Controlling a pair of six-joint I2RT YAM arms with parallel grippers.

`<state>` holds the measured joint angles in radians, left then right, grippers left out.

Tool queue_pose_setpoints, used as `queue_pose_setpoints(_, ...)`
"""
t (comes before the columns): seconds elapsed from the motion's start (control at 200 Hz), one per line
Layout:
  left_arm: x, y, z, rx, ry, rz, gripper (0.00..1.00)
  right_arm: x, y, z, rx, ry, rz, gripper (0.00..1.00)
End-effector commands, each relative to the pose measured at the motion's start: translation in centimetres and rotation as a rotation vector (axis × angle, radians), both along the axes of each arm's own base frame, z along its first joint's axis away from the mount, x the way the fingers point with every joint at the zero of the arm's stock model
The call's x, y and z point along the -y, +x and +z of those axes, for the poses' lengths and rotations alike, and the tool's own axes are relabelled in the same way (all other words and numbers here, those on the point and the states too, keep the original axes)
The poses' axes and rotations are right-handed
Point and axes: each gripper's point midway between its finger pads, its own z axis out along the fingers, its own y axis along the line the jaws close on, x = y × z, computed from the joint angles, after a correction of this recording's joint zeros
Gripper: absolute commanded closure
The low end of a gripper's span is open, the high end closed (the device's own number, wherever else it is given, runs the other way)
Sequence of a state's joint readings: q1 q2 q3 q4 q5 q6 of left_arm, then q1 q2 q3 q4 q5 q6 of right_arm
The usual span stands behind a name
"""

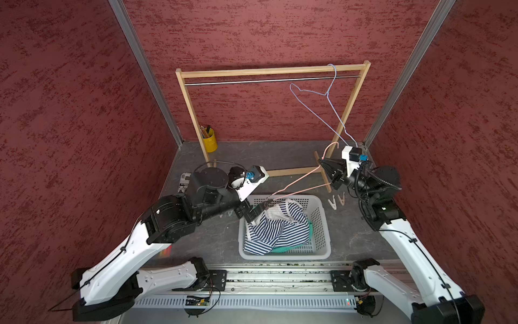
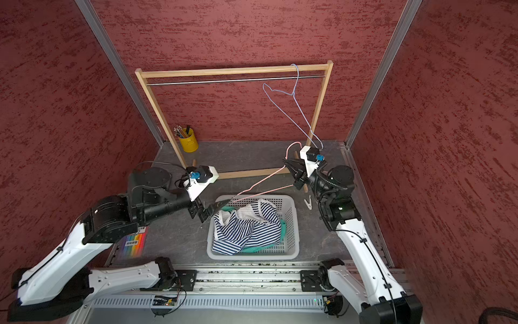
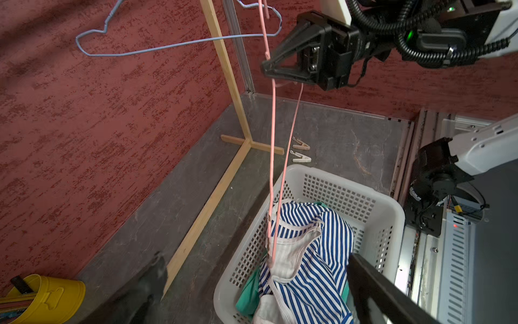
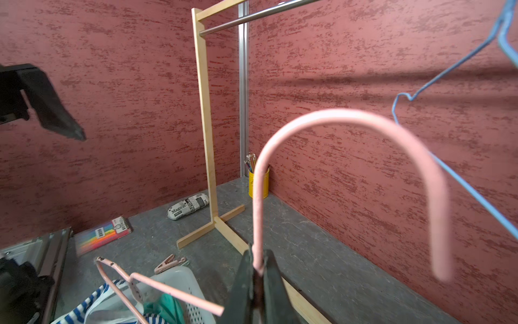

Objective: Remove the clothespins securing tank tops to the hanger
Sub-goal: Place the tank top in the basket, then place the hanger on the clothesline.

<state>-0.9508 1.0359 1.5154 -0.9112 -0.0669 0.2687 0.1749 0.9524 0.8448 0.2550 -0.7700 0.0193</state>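
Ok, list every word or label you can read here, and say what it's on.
"Magazi", the rest unclear: on the newspaper-print pouch.
Rainbow-striped pack: labels too blurred to read.
Yellow tin: mark too small to read.

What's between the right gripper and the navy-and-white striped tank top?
A pink wire hanger: the right gripper is shut on its neck, its arms run to the striped tank top. Clearest in the left wrist view.

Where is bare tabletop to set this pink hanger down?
Bare strip behind the rack's base bar, right of the yellow cup. Another patch right of the basket, nearer the robot than the two clothespins. Crowded left of the basket, under the left pincer.
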Motion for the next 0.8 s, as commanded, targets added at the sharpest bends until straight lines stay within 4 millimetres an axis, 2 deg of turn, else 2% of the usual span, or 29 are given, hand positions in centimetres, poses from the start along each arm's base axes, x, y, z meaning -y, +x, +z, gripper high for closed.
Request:
queue_pose_setpoints(0.0,1.0,0.3,-2.8,-0.143,0.054,-0.013,0.01,-1.3,-1.9,1.4,0.063,-0.031,0.145,1.0)
queue_pose_setpoints(0.135,1.9,-0.5,-3.1,-0.177,0.023,-0.078,0.0,-2.1,-2.3,1.9,0.078,-0.022,0.228,1.0)
queue_pose_setpoints(0.265,3.5,0.1,-3.8,-0.206,0.009,-0.084,0.0,-2.9,-2.5,3.2,0.135,0.001,0.238,1.0)
queue_pose_setpoints(0.376,4.7,1.6,-3.7,-0.177,-0.036,-0.034,0.0,-3.6,-2.4,4.1,0.173,0.016,0.221,1.0)
queue_pose_setpoints(0.486,5.3,3.5,-4.5,-0.141,-0.007,0.052,0.0,-4.3,-2.3,4.9,0.198,0.043,0.195,1.0)
queue_pose_setpoints(0.586,6.5,4.1,-4.6,-0.102,0.002,0.074,0.0,-5.1,-1.9,5.4,0.196,0.064,0.184,1.0)
queue_pose_setpoints(0.706,7.4,4.7,-4.6,-0.075,-0.007,0.099,0.08,-5.8,-1.6,5.6,0.198,0.077,0.194,1.0)
queue_pose_setpoints(0.796,7.2,5.4,-4.7,-0.063,-0.002,0.138,0.2,-6.0,-1.6,5.5,0.198,0.079,0.207,1.0)
